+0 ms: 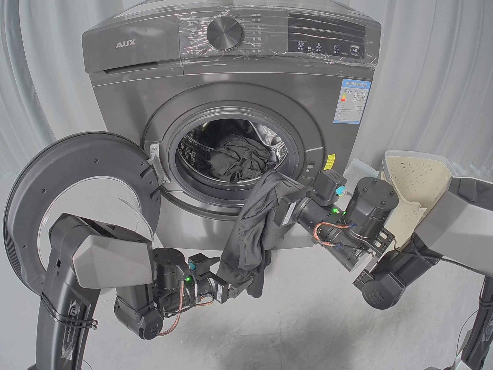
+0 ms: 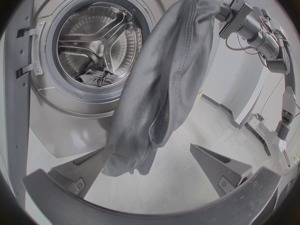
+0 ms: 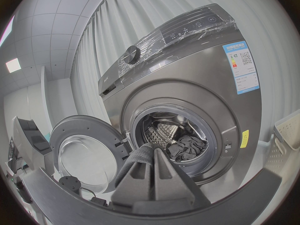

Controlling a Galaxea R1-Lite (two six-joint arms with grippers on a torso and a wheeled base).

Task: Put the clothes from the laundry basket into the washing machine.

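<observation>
White curtains [image 1: 436, 52] behind. Grey front-loading washing machine [image 1: 287, 86], door [image 1: 77, 160] swung open, dark crumpled garment [image 1: 239, 158] already in drum. Second dark grey cloth [image 1: 254, 227] clamped in right gripper [image 3: 153, 153] at drum mouth, mostly hanging outside. Left gripper [image 2: 150, 147] spread wide beside lower end. Cream perforated laundry basket [image 1: 418, 178] apparently emptied; final push left.

A dark grey garment [image 1: 254, 222] hung before the open-doored washing machine [image 1: 231, 93], a crumpled garment [image 1: 239, 158] lay inside it, and the cream laundry basket [image 1: 416, 181] stood beside it.
</observation>
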